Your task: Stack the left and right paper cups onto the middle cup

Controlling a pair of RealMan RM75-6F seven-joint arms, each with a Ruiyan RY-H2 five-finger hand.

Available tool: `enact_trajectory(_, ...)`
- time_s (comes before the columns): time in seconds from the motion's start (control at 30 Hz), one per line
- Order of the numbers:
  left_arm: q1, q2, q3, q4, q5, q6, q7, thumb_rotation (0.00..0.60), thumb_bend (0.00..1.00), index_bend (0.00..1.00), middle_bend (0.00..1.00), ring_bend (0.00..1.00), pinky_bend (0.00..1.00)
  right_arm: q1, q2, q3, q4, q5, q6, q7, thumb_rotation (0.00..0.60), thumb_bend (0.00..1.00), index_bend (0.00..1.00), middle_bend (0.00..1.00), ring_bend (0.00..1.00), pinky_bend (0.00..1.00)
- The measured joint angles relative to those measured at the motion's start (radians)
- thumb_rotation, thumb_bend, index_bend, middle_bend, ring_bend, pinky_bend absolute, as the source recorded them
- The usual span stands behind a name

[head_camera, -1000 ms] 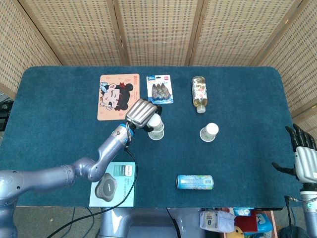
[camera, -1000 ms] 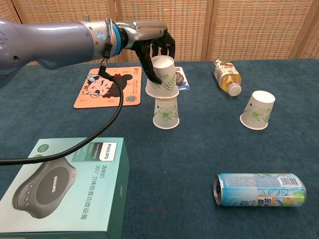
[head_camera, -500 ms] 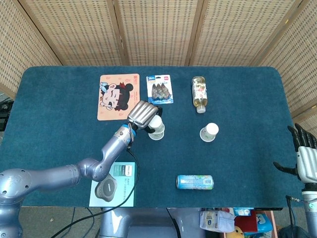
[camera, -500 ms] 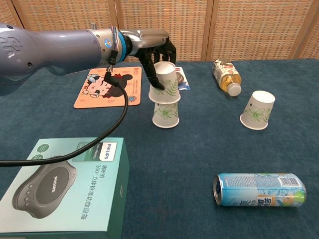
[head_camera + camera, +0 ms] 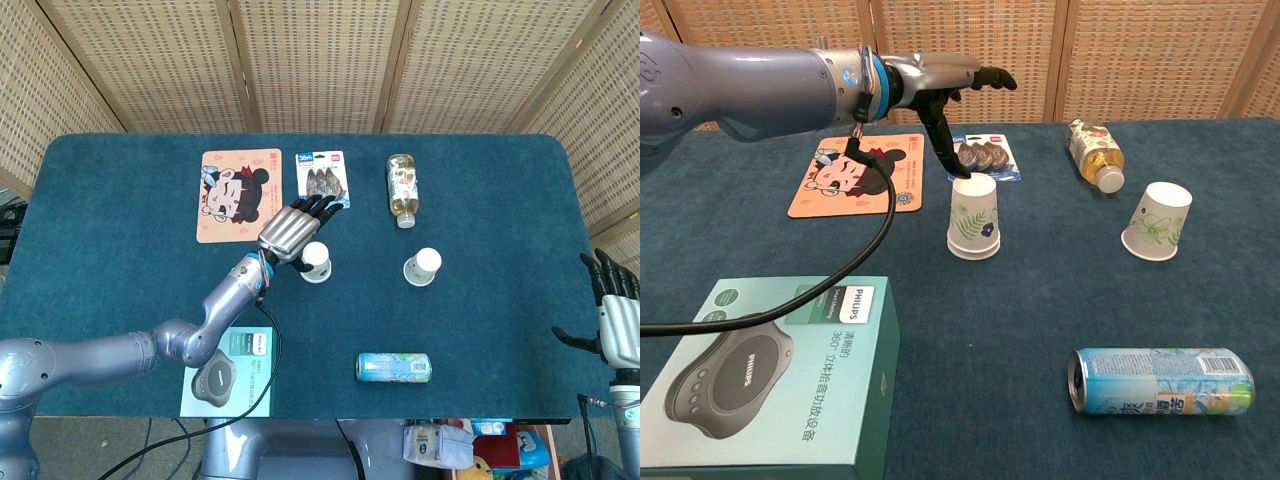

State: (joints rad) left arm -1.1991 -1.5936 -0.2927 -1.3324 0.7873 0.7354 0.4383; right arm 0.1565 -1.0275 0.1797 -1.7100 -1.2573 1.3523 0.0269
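Two upside-down paper cups with a green leaf print sit nested as one stack (image 5: 316,262) (image 5: 974,217) at the table's middle. My left hand (image 5: 292,227) (image 5: 945,88) hovers just above and behind the stack, fingers spread, holding nothing. A third upside-down paper cup (image 5: 422,266) (image 5: 1157,221) stands alone to the right. My right hand (image 5: 617,318) hangs off the table's right edge with its fingers apart and nothing in it; the chest view does not show it.
A drink can (image 5: 393,367) (image 5: 1161,381) lies on its side near the front. A bottle (image 5: 402,188) (image 5: 1095,155) lies at the back right. A cartoon mat (image 5: 238,194) and a blister pack (image 5: 322,179) sit at the back. A Philips box (image 5: 765,385) stands front left.
The cup my left hand held has dropped fully over the middle cup. The hand let go, spread its fingers and stayed above the stack. The right hand barely moved.
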Motion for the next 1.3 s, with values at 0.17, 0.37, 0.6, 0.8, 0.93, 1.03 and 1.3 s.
enact_trajectory(0.17,0.034,0.056,0.008,-0.064,0.029,0.058,-0.004,0.600,0.17,0.00,0.00,0.00,0.00,0.003,-0.004,-0.003,0.004,0.001,-0.006,-0.005,0.600,0.00,0.00,0.00,0.00,0.00)
enact_trajectory(0.37,0.134,0.160,0.049,-0.180,0.054,0.207,0.016,0.600,0.14,0.00,0.00,0.00,0.00,0.011,-0.014,-0.010,0.007,-0.011,-0.014,-0.024,0.600,0.00,0.00,0.00,0.00,0.00)
enact_trajectory(0.6,0.376,0.336,0.127,-0.296,0.131,0.449,-0.052,0.600,0.14,0.00,0.00,0.00,0.00,0.057,-0.040,-0.007,0.023,-0.036,-0.048,-0.073,0.600,0.00,0.00,0.00,0.00,0.00)
enact_trajectory(0.8,0.578,0.437,0.189,-0.361,0.169,0.644,-0.103,0.600,0.14,0.00,0.00,0.00,0.00,0.147,-0.057,0.002,0.039,-0.060,-0.183,-0.029,0.600,0.00,0.03,0.00,0.00,0.00)
enact_trajectory(0.93,0.691,0.467,0.218,-0.389,0.186,0.733,-0.168,0.600,0.14,0.00,0.00,0.00,0.00,0.232,-0.083,0.013,0.074,-0.084,-0.279,-0.002,0.600,0.00,0.06,0.01,0.00,0.00)
enact_trajectory(1.03,0.753,0.483,0.236,-0.404,0.206,0.765,-0.210,0.600,0.14,0.00,0.00,0.00,0.00,0.295,-0.109,0.023,0.110,-0.086,-0.353,0.008,0.600,0.00,0.07,0.03,0.00,0.00)
enact_trajectory(1.3,0.820,0.493,0.255,-0.388,0.258,0.784,-0.247,0.600,0.15,0.00,0.00,0.00,0.00,0.419,-0.161,0.050,0.193,-0.015,-0.515,0.006,0.600,0.00,0.09,0.06,0.00,0.00)
